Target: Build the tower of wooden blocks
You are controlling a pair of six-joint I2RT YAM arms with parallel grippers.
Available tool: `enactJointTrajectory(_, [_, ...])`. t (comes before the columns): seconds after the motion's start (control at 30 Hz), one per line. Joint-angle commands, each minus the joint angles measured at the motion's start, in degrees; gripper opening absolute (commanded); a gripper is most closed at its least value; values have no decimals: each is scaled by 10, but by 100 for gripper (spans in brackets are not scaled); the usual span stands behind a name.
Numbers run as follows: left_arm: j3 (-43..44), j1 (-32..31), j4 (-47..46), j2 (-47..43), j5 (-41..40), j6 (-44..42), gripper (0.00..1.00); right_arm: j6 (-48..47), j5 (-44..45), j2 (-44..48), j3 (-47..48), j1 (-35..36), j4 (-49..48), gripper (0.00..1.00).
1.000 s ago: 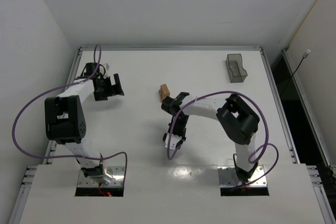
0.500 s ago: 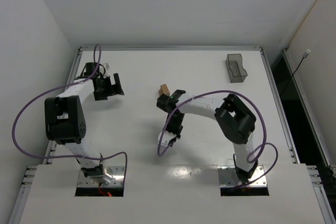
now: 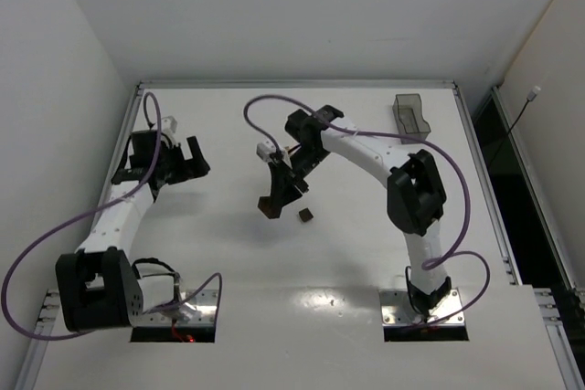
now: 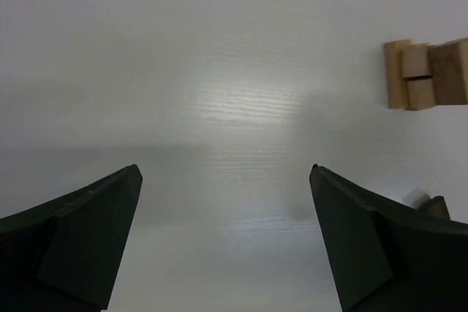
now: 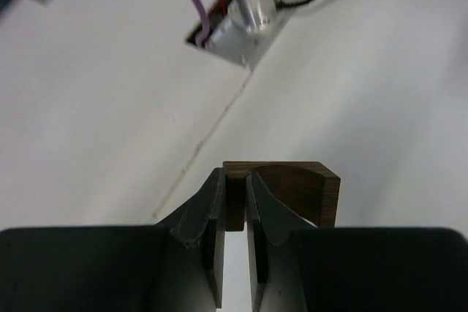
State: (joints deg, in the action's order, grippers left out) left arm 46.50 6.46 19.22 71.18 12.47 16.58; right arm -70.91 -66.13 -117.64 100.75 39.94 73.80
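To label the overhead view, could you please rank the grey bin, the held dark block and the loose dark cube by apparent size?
1. grey bin
2. dark block in the right gripper
3. loose dark cube
The held block may sit nearer the camera, so 2 over 3 is unsure.

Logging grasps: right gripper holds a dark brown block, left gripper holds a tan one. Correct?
No. The left gripper holds nothing; it is open, as the left wrist view shows. The right gripper does hold the dark brown block.

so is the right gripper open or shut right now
Shut on a dark brown block: in the right wrist view the right gripper pinches one edge of it, fingers almost touching.
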Motion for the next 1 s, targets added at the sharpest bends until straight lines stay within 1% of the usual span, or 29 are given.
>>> enactJointTrajectory(0.0, [6,5,-26,-46,36,-28,99,125,-202,-22,20,-21,6,0])
enactJointTrajectory(0.03, [23,5,-10,-46,58,-45,99,250,-211,-1,7,-35,-46,0])
enactJointTrajectory(0.07, [51,5,20,-46,117,-68,99,322,-229,10,-7,-43,-105,0])
enactJointTrajectory(0.1, [66,5,37,-46,143,-114,99,388,-241,16,-24,-50,-197,0])
enactJointTrajectory(0.13, [83,-2,49,-46,173,-127,99,477,-252,16,-24,-65,-223,0])
enactJointTrajectory(0.2, [101,-19,85,-46,185,-144,99,539,-252,22,-29,-77,-280,0])
enactJointTrajectory(0.23, [101,-25,92,-46,186,-149,99,574,-252,30,-29,-89,-290,0])
enactJointTrajectory(0.3, [107,-49,92,-57,170,-143,99,591,-252,36,-29,-101,-299,0])
enactJointTrajectory(0.33, [107,-59,85,-69,157,-138,99,623,-252,36,-29,-106,-310,0])
enactJointTrajectory(0.37, [92,-71,72,-87,123,-132,99,638,-252,43,-29,-118,-323,0])
enactJointTrajectory(0.4, [85,-106,44,-107,99,-132,99,655,-252,53,-29,-126,-338,0])
enactJointTrajectory(0.43, [79,-127,34,-143,75,-148,99,698,-252,53,-29,-133,-371,0])
enactJointTrajectory(0.47, [79,-149,28,-154,55,-160,99,727,-252,62,-29,-150,-394,0])
enactJointTrajectory(0.5, [74,-192,23,-163,9,-168,99,760,-252,62,-34,-159,-421,0])
enactJointTrajectory(0.53, [74,-212,18,-169,-17,-168,99,786,-252,70,-35,-169,-462,0])
enactJointTrajectory(0.57, [61,-232,12,-187,-54,-192,99,816,-252,70,-35,-189,-472,0])
enactJointTrajectory(0.6, [53,-274,-9,-198,-78,-202,99,826,-252,75,-35,-199,-486,0])
enactJointTrajectory(0.63, [45,-294,-20,-208,-101,-224,99,859,-252,75,-35,-216,-499,0])
enactJointTrajectory(0.67, [39,-311,-30,-216,-121,-236,99,871,-252,75,-35,-224,-509,0])
enactJointTrajectory(0.7, [30,-328,-46,-227,-161,-249,99,871,-252,75,-35,-231,-509,0])
enactJointTrajectory(0.73, [24,-364,-55,-234,-176,-264,99,871,-252,75,-35,-237,-509,0])
enactJointTrajectory(0.77, [18,-384,-63,-242,-187,-307,99,871,-252,75,-35,-248,-509,0])
enactJointTrajectory(0.8, [2,-405,-70,-251,-208,-332,99,871,-252,75,-35,-253,-503,0])
enactJointTrajectory(0.83, [-8,-452,-86,-271,-219,-355,99,871,-252,75,-40,-259,-503,0])
enactJointTrajectory(0.87, [-18,-473,-93,-281,-227,-403,99,878,-252,75,-40,-259,-503,0])
enactJointTrajectory(0.93, [-44,-527,-109,-294,-235,-439,99,878,-252,75,-40,-273,-503,0])
enactJointTrajectory(0.97, [-44,-538,-118,-294,-235,-447,99,878,-252,75,-40,-273,-503,0])
